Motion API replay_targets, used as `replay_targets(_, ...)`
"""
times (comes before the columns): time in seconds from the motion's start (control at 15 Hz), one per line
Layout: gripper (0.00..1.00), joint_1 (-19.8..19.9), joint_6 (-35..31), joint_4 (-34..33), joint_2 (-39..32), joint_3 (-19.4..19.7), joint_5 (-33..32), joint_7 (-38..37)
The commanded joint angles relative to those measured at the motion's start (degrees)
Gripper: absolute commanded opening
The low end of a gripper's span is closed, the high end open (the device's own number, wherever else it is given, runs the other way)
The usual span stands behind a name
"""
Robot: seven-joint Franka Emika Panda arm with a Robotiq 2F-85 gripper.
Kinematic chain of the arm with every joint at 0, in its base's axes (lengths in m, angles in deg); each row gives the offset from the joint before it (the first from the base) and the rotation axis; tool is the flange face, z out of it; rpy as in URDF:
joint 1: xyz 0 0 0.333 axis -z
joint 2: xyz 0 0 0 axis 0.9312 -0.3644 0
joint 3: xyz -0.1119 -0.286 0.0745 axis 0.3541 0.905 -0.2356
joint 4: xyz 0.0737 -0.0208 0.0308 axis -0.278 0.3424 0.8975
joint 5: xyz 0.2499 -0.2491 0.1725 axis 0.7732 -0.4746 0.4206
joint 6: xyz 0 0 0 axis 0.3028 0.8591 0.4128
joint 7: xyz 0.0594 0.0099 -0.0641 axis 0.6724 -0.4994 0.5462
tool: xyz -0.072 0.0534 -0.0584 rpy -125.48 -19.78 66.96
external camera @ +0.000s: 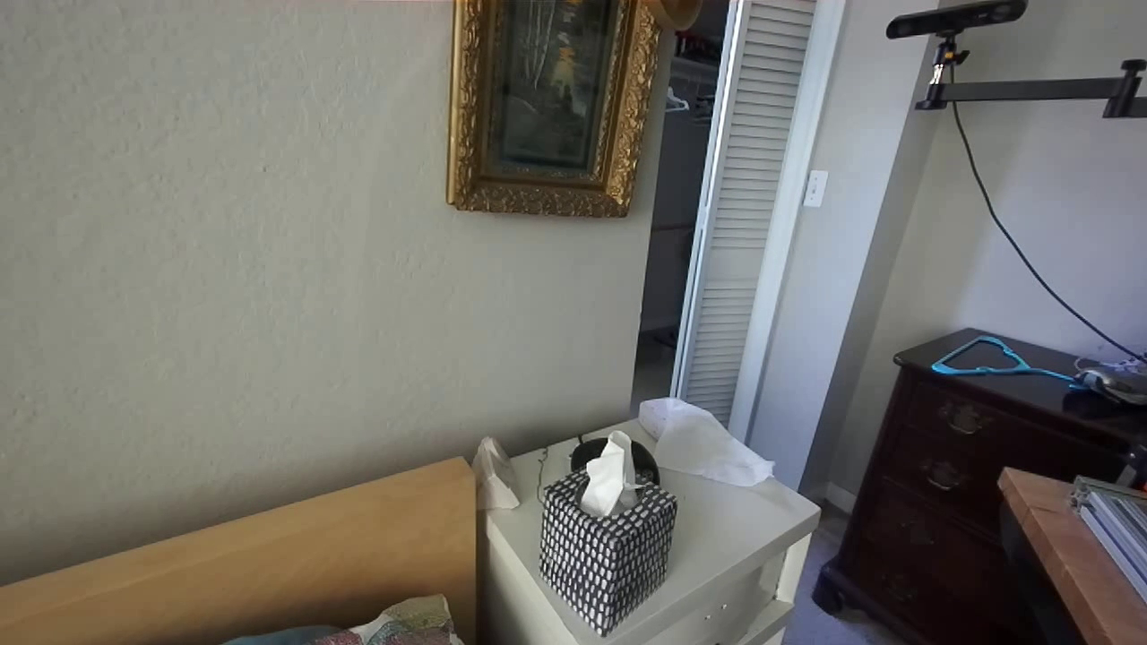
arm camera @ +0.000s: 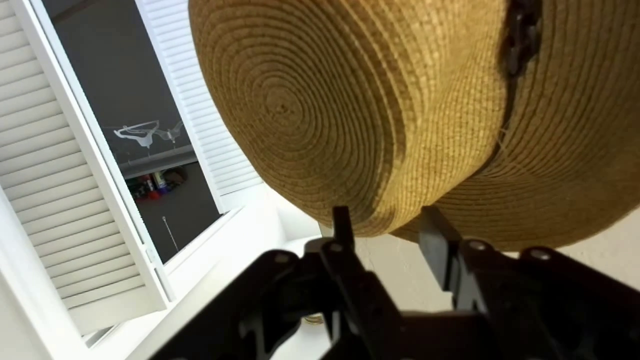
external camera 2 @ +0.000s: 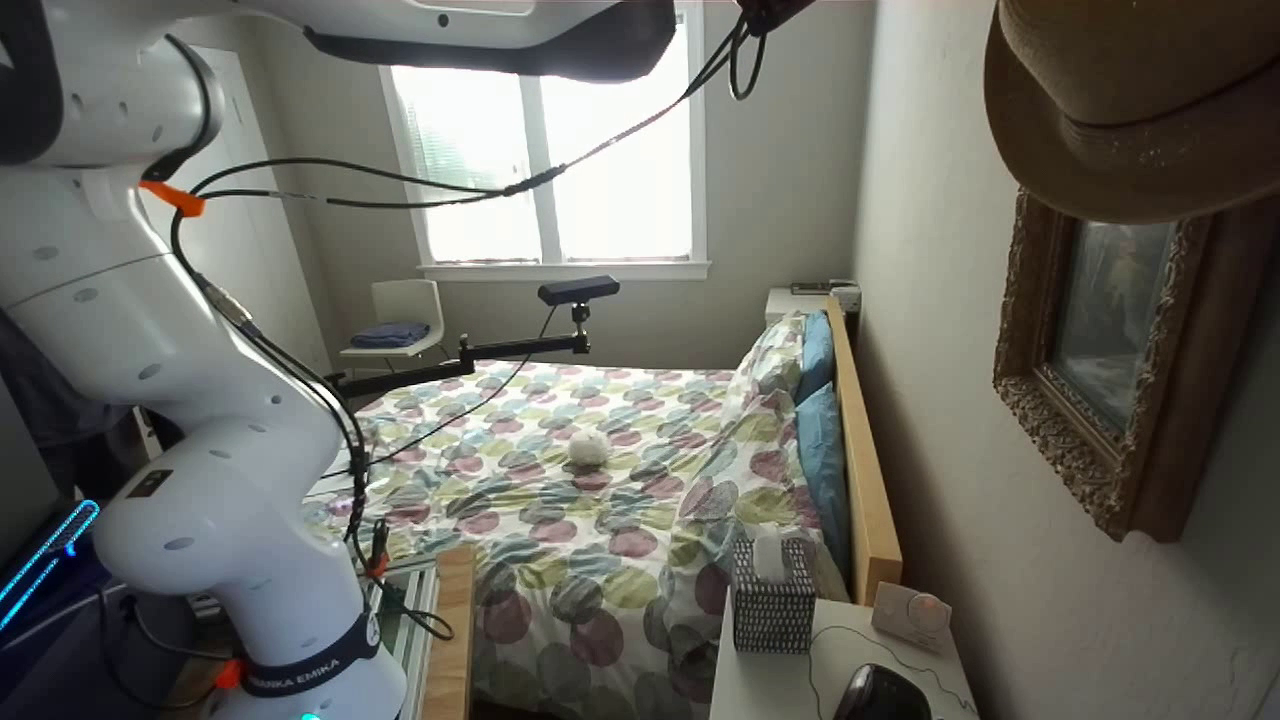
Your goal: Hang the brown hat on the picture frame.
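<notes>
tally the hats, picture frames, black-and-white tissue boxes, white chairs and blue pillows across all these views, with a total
Brown hat: 1
Picture frame: 1
Black-and-white tissue box: 1
White chair: 1
Blue pillows: 2
Total: 6

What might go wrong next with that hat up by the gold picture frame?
The brown hat might slip and fall: it overlaps the picture frame in an exterior view, but no view clearly shows it hooked on.
The gripper could drag it askew when backing away, since its fingers overlap the hat in the wrist view; whether they clamp it is unclear.
A falling hat may hit the tissue box below.
</notes>
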Motion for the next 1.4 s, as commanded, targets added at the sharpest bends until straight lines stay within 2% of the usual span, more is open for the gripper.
replay_targets(0.0, 0.7, 0.8, 2.3, 2.1, 2.9, -0.7, -2.0, -2.1)
replay_targets(0.13, 0.84, 1.5, 5.9, 2.6, 4.1, -1.0, -2.7, -2.2)
replay_targets(0.27, 0.98, 0.5, 11.5, 4.3, 5.7, 0.0, -2.0, 0.5)
replay_targets(0.4, 1.0, -0.9, 13.5, 7.6, 7.9, 1.3, 0.6, 6.9)
replay_targets(0.67, 1.0, -3.7, 11.8, 16.5, 14.0, 3.8, 6.2, 22.0)
replay_targets(1.0, 1.0, -6.4, 12.2, 25.5, 19.5, 5.6, 17.7, 40.0)
replay_targets(1.33, 1.0, -6.9, 12.5, 32.0, 21.7, 6.9, 29.9, 58.3)
